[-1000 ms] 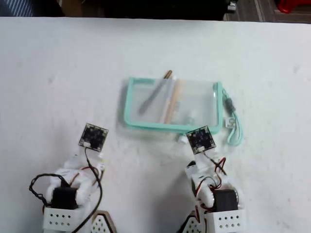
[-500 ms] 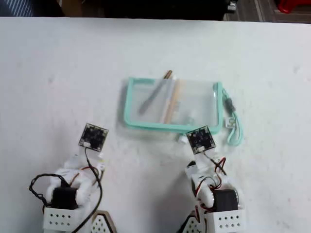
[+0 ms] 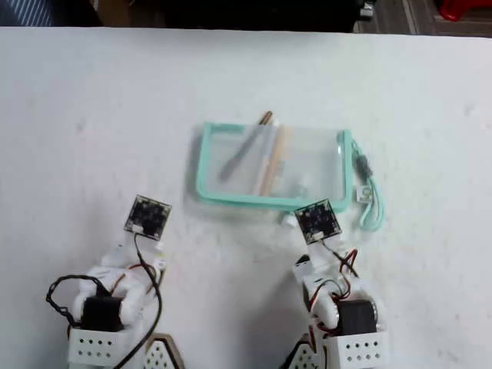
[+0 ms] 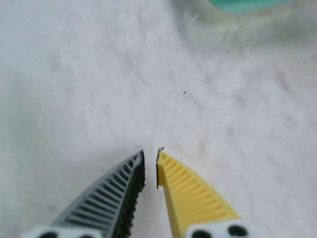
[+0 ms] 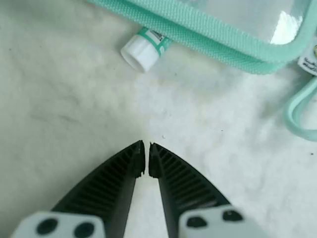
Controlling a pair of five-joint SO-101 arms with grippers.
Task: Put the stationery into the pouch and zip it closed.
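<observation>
A clear pouch (image 3: pixel 273 165) with a mint-green border lies flat at the table's middle, its strap (image 3: pixel 370 206) trailing off one end. A grey pen (image 3: pixel 242 152) and a wooden pencil (image 3: pixel 269 157) lie across it; whether they are inside or on top I cannot tell. A small white tube with a green band (image 5: pixel 144 48) pokes out from under the pouch's near edge (image 5: pixel 208 39). My right gripper (image 5: pixel 146 159) is shut and empty on the table just short of that tube. My left gripper (image 4: pixel 150 168) is shut and empty over bare table, the pouch's corner (image 4: pixel 242 5) farther ahead.
Both arm bases (image 3: pixel 108 307) (image 3: pixel 342 311) sit at the table's near edge. The white table (image 3: pixel 100 100) stretches wide around the pouch. Dark floor and a red object (image 3: pixel 465 8) lie beyond the far edge.
</observation>
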